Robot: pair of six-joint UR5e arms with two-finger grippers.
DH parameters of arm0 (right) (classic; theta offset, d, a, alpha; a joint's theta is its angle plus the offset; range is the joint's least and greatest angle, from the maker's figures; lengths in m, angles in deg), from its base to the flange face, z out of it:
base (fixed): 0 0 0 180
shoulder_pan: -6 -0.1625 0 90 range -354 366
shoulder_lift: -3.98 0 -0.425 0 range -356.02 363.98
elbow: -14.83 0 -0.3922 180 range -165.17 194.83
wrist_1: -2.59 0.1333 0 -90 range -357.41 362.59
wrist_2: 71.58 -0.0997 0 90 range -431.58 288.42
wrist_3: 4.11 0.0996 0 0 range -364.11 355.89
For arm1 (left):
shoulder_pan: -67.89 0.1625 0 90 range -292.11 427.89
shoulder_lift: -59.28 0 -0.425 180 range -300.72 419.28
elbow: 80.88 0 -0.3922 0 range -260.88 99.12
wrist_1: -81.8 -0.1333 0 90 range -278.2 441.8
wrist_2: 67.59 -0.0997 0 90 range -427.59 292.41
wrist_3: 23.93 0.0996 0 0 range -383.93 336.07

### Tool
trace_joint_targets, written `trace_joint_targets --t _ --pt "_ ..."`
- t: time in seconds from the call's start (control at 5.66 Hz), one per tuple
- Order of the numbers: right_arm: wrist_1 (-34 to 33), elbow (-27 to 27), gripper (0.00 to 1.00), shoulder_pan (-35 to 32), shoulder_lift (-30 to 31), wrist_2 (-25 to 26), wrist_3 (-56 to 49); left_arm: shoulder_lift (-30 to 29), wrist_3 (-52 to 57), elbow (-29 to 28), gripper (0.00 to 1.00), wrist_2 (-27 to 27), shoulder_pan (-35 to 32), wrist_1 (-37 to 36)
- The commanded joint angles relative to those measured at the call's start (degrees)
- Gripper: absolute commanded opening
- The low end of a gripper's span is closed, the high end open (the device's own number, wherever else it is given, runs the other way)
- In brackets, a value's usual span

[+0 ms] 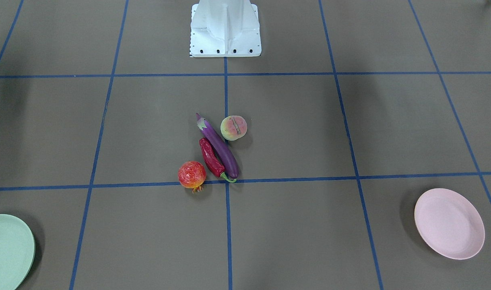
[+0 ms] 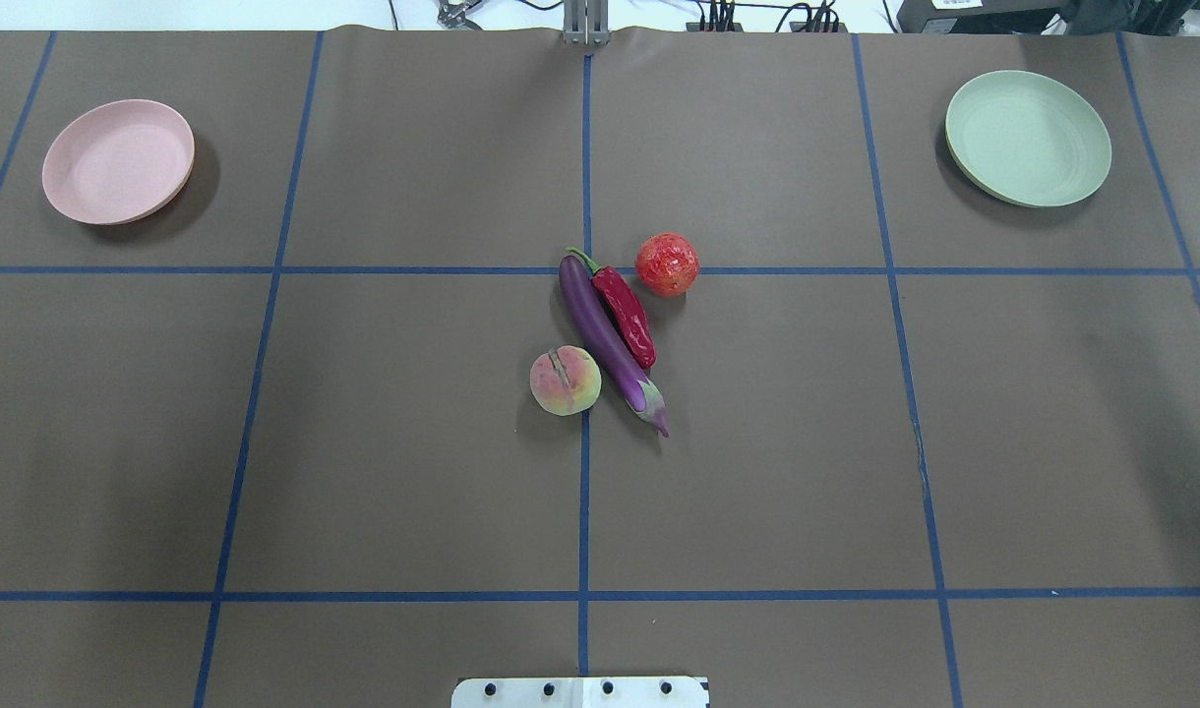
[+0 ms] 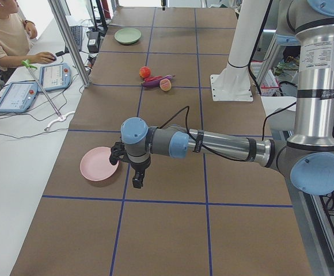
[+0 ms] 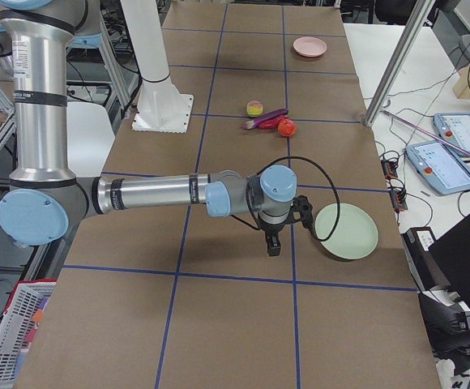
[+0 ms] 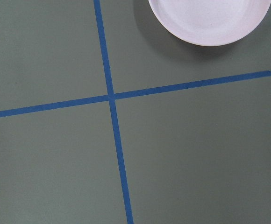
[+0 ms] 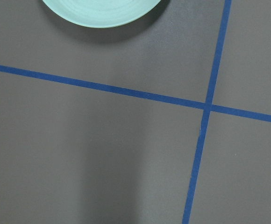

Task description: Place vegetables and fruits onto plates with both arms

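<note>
Lying in a tight cluster at the middle of the table, all four pieces sit on the brown surface, well apart from both plates. The purple eggplant (image 2: 608,339) runs on a diagonal with its pale cap toward the robot. The red chili pepper (image 2: 628,313) lies pressed along the eggplant's right flank, its green stem pointing away from the robot. The pomegranate (image 2: 667,264) sits just beside the chili's stem end, on a blue tape line (image 2: 413,269). The peach (image 2: 565,381) rests just beside the eggplant on its left, near the cap end, on the centre tape line.

The pink plate (image 2: 118,160) is out at the far left corner of the table (image 2: 413,442), and the mint green plate (image 2: 1028,138) at the far right corner.

The left arm (image 3: 213,144) stretches low across the table, and the left gripper (image 3: 137,179) hangs pointing down just beside the pink plate. The right arm (image 4: 154,194) mirrors it, with the right gripper (image 4: 272,243) hanging just beside the green plate. From these side angles I cannot tell how the jaws of either gripper stand, and the wrist cameras show only plate rim and crossed tape.

The white base (image 1: 225,30) stands at the robot's edge of the table. An operator (image 3: 6,40) sits at a side bench with a hand on a mouse.
</note>
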Motion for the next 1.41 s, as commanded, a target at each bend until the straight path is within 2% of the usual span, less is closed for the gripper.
trace_joint_targets --t 0.0,0.53,0.71,0.88,1.06,1.24 --pt "0.0 0.0 1.00 0.4 -0.3 -0.5 0.0 -0.1 -0.4 0.0 1.00 0.0 0.1 0.1" --pt "1.3 0.2 1.00 1.0 -0.7 -0.5 0.1 0.0 -2.1 0.5 1.00 0.8 1.3 2.8" --pt "1.3 0.0 1.00 1.4 -1.2 -0.5 0.5 0.0 -2.5 1.7 1.00 0.9 4.1 3.9" --pt "1.3 0.5 1.00 1.8 -2.0 -0.4 0.6 -0.1 -10.1 4.8 1.00 0.9 7.6 4.3" --pt "1.6 0.1 1.00 2.1 -2.1 -0.4 0.6 -0.3 -17.1 5.8 1.00 0.9 11.2 9.3" --pt "2.0 0.5 1.00 2.6 -2.5 -0.4 1.0 -3.0 -27.5 5.9 1.00 0.9 14.7 10.4"
